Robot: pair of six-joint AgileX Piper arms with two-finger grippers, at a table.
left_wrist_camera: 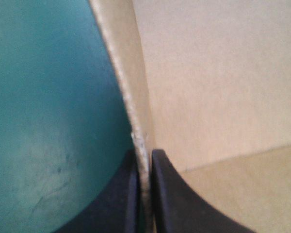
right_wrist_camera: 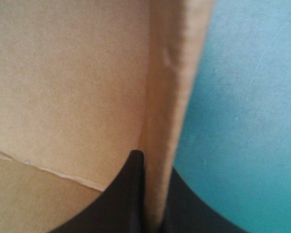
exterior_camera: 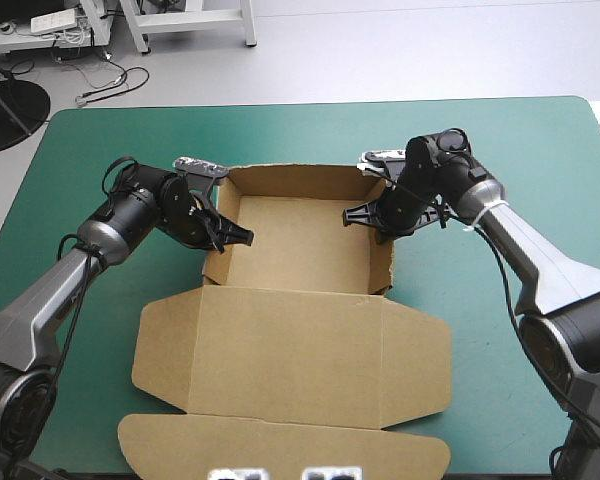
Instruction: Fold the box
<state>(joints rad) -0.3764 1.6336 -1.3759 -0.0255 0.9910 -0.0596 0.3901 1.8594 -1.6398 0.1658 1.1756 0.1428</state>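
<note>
The brown box [exterior_camera: 298, 335] lies mid-table as an open tray, with its far and side walls raised and its lid flat toward the near edge. My left gripper [exterior_camera: 232, 236] is shut on the tray's left wall, one black finger on each side. In the left wrist view the wall [left_wrist_camera: 131, 92] runs up from between the fingertips of that gripper [left_wrist_camera: 144, 194]. My right gripper [exterior_camera: 366, 214] is shut on the right wall in the same way. The right wrist view shows that wall [right_wrist_camera: 169, 92] pinched in the gripper [right_wrist_camera: 153, 204], with the tray's inside to one side.
The teal-green cover [exterior_camera: 500, 150] lies bare around the box on the far, left and right sides. The lid's flaps [exterior_camera: 280, 445] reach almost to the table's near edge.
</note>
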